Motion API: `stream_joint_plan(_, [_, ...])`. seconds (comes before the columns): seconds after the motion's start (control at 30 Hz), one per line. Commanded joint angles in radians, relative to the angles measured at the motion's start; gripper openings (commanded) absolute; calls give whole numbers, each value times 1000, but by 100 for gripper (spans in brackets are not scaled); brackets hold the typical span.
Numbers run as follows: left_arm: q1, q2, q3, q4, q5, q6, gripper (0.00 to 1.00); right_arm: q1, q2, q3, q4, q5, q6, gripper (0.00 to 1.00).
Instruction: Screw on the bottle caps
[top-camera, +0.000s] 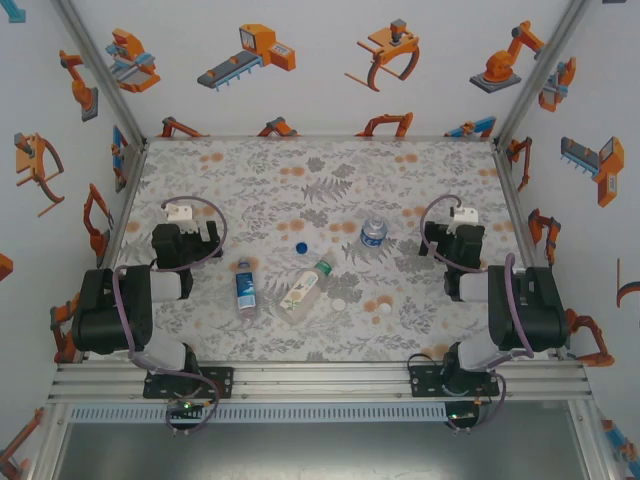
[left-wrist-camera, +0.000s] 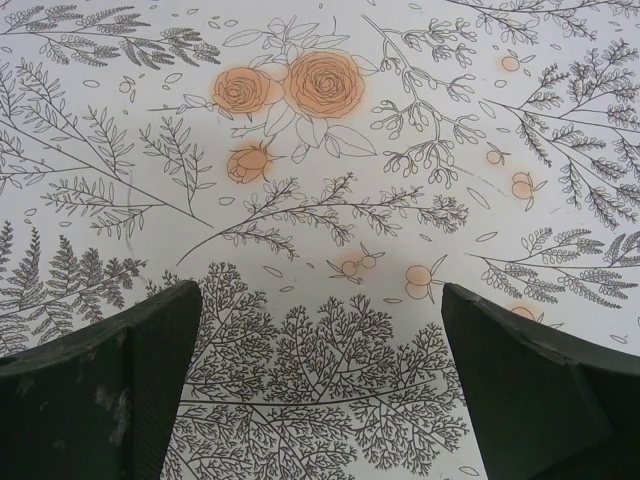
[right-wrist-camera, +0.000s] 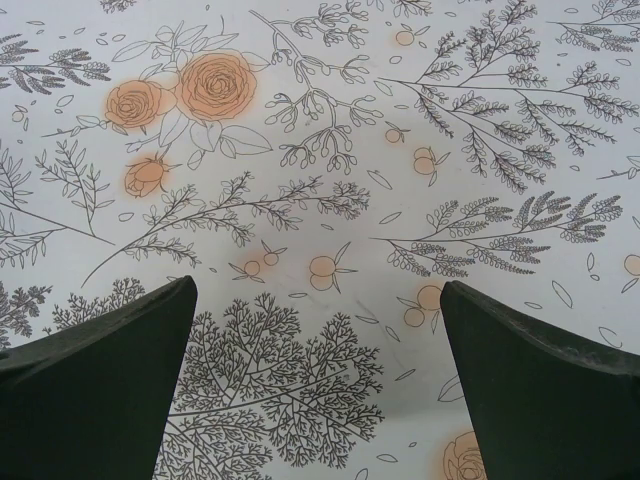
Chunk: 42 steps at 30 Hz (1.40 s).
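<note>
Centre of worktop (top-camera: 250, 180): slim bottle (top-camera: 245, 288) lying flat, wide bottle (top-camera: 302, 290) lying just beside it, green neck ring pointing far-right. Third bottle (top-camera: 373, 235) upright, further right. Loose blue cap (top-camera: 301, 247) between them. White cap (top-camera: 340, 304) just beside wide bottle, second white cap (top-camera: 385, 310) near it. Over bare floral print, left fingers (left-wrist-camera: 130, 390) spread wide, empty. Same for right fingers (right-wrist-camera: 540, 390): released, grasping nothing.

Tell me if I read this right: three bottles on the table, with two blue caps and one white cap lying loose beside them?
Not quite. The top external view shows one blue cap and two white caps, not the reverse. The rest holds: three bottles are on the table with the caps loose beside them.
</note>
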Motion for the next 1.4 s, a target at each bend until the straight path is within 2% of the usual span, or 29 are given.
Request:
stream_joint_plan(0.0, [-8,4,19,28,18,-19,97,-7,9,30,37,17,-12,99])
stream_joint_plan(1.37, [-15,3,27,13,-34,-31,97,-7,9,31,36,17,-11,98])
